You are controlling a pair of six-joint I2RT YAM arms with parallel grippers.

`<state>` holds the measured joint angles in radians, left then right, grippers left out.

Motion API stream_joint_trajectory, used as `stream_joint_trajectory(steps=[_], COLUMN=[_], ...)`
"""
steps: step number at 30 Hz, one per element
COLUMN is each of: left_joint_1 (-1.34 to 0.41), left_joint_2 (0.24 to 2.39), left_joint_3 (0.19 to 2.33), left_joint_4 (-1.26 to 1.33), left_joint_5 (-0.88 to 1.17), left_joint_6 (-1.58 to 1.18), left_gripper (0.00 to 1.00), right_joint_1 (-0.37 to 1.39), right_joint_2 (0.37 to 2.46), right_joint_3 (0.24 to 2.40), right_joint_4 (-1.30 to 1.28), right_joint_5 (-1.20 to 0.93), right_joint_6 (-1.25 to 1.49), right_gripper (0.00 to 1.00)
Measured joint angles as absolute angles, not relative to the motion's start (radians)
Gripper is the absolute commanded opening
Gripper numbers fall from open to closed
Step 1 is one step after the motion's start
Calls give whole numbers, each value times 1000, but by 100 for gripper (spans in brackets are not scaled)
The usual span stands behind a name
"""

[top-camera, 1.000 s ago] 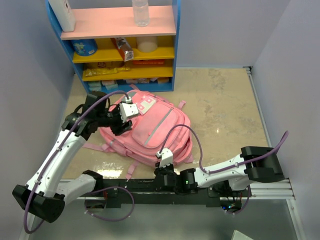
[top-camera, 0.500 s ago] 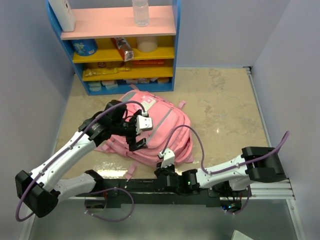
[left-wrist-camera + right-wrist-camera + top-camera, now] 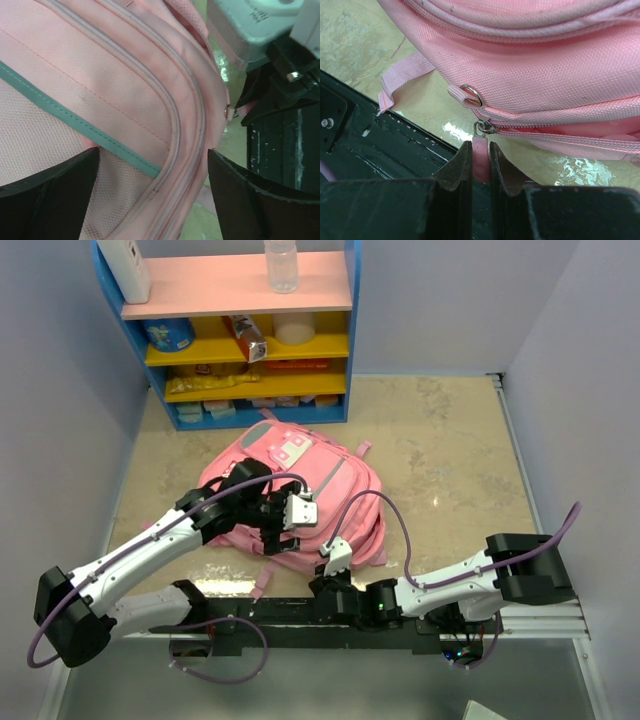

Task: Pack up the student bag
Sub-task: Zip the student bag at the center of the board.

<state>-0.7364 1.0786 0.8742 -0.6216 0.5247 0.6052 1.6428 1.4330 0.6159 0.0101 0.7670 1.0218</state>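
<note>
student bag (image 3: 340, 490) | soft pink fabric, pale zip piping, grey-white patch | lying flat, front panel up

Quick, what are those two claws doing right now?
Left gripper: open, over the student bag, holding nothing.
Right gripper: shut on the bag's pink zip pull.

R gripper (image 3: 480, 145) jaws pinching pink zip pull (image 3: 480, 161), student bag (image 3: 545, 65) above

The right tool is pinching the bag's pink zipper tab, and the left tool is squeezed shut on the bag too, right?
Not quite. The left wrist view shows the left tool wide open over the student bag, gripping nothing. The right tool does pinch the pink zipper tab.
</note>
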Motion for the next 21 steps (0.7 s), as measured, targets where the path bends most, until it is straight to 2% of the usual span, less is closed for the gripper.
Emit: stream_joint_trajectory(steps=[1, 2, 3, 4, 7, 8, 10, 15, 19, 21], left_joint_1=[-743, -747, -755, -760, -772, -778, -782, -782, -782, -782], left_joint_2=[1079, 1079, 1079, 1079, 1079, 1079, 1079, 1077, 1071, 1068], left_joint_3=[862, 853, 842, 834, 820, 818, 817, 817, 813, 810], left_joint_4=[-605, -594, -574, -559, -538, -540, -537, -540, -559, -570], left_joint_5=[505, 491, 465, 448, 419, 416, 410, 403, 398, 398], left_joint_6=[610, 614, 622, 624, 626, 629, 637, 669, 711, 738], left_gripper=[79, 65, 59, 47, 21, 15, 10, 5, 5, 0], right_joint_1=[1643, 1643, 1643, 1643, 1643, 1643, 1643, 1642, 1631, 1616], right_joint_2=[1433, 1433, 1433, 1433, 1433, 1433, 1433, 1401, 1291, 1238], right_joint_3=[616, 616, 616, 616, 616, 616, 616, 616, 584, 556], right_joint_4=[10, 9, 9, 9, 9, 9, 9, -24, -70, -86], right_joint_5=[767, 767, 767, 767, 769, 772, 774, 789, 794, 793], right_joint_6=[1022, 1022, 1022, 1022, 1022, 1024, 1028, 1030, 1040, 1049], right_gripper=[0, 0, 0, 0, 0, 0, 0, 0, 0, 0])
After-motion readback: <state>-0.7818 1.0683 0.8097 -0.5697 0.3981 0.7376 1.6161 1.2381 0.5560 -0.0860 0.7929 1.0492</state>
